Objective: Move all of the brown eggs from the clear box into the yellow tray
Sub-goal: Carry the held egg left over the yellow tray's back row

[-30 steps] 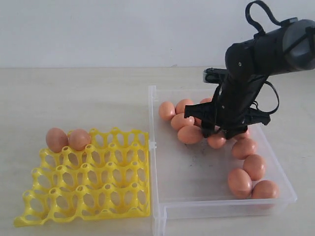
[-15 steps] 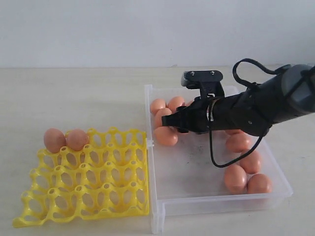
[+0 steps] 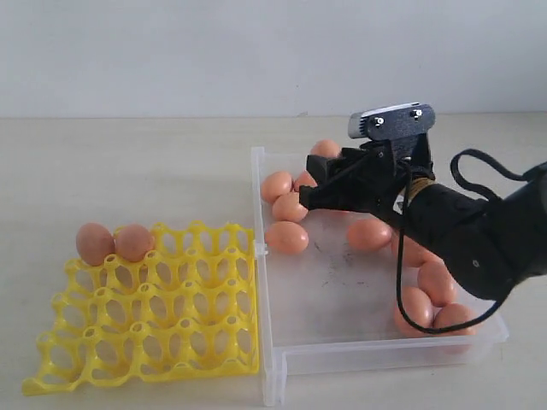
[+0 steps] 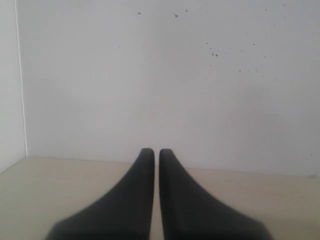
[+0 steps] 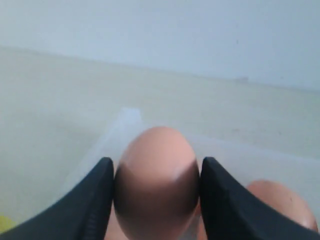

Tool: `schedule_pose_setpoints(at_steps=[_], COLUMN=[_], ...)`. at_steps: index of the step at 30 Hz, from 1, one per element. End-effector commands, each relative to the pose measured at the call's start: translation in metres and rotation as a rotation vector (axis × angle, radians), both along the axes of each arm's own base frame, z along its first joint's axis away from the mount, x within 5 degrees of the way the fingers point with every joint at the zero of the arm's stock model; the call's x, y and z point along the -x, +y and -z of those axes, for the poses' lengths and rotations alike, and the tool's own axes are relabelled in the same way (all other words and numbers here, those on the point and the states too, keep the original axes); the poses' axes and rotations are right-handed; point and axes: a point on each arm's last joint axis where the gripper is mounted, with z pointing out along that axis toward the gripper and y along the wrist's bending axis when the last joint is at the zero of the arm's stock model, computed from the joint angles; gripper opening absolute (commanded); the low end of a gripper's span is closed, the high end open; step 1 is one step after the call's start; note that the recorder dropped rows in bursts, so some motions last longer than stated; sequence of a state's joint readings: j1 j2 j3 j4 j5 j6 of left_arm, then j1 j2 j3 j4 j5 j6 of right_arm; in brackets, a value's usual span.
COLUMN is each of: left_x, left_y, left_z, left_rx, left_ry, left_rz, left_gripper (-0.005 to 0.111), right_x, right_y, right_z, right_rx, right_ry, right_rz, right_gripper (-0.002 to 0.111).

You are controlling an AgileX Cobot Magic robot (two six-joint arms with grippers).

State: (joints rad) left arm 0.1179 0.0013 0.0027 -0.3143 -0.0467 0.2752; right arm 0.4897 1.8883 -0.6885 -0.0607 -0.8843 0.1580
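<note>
Clear plastic box point(image 3: 385, 352) is seen at lower right of the exterior frame, with loose brown eggs point(image 3: 286, 237) inside. The yellow tray point(image 3: 147, 290) is set at lower left, two eggs seated in its upper-left cups. The right gripper point(image 5: 157, 165) is clamped on one egg point(image 5: 156, 190) over the box's upper-left part, so the tray is judged to lie leftward and lower. The left gripper point(image 4: 156, 154) is pressed together, empty.

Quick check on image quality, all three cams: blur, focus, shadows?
Exterior view: sharp, even diffuse light, only faint shadows inside the transparent plastic box. Right wrist view: the smooth orange-brown egg clamped in the right hand is soft-edged, its lower half shaded. Left wrist view: the shut left hand blurs toward its base; wall specks are crisp.
</note>
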Motion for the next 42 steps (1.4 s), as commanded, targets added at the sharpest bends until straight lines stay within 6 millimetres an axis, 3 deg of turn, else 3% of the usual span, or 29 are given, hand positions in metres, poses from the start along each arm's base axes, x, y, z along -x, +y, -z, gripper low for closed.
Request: schedule_pose_setpoints(at_steps=[1, 11, 25, 33, 39, 42], left_x=[0.000, 0.000, 0.000, 0.000, 0.000, 0.000], left_y=[0.000, 0.000, 0.000, 0.000, 0.000, 0.000], left_z=[-0.001, -0.001, -0.001, -0.001, -0.001, -0.001], left_rx=[0.000, 0.000, 0.000, 0.000, 0.000, 0.000], left_ry=[-0.009, -0.009, -0.009, -0.009, -0.009, -0.009], left_rz=[-0.003, -0.003, -0.003, -0.003, -0.003, -0.003], left_gripper=[0.004, 0.004, 0.004, 0.004, 0.004, 0.004], right_x=[0.014, 0.024, 0.024, 0.021, 0.009, 0.001], right_y=[0.006, 0.043, 0.062, 0.106, 0.120, 0.123], right_z=[-0.019, -0.040, 0.004, 0.006, -0.011, -0.001], right_rx=[-0.159, -0.239, 0.048, 0.327, 0.205, 0.166], right_ry=[-0.175, -0.181, -0.225, -0.288, -0.287, -0.227], right_rz=[-0.130, -0.579, -0.815, -0.870, -0.787, -0.750], right_gripper=[0.000, 0.000, 0.000, 0.000, 0.000, 0.000])
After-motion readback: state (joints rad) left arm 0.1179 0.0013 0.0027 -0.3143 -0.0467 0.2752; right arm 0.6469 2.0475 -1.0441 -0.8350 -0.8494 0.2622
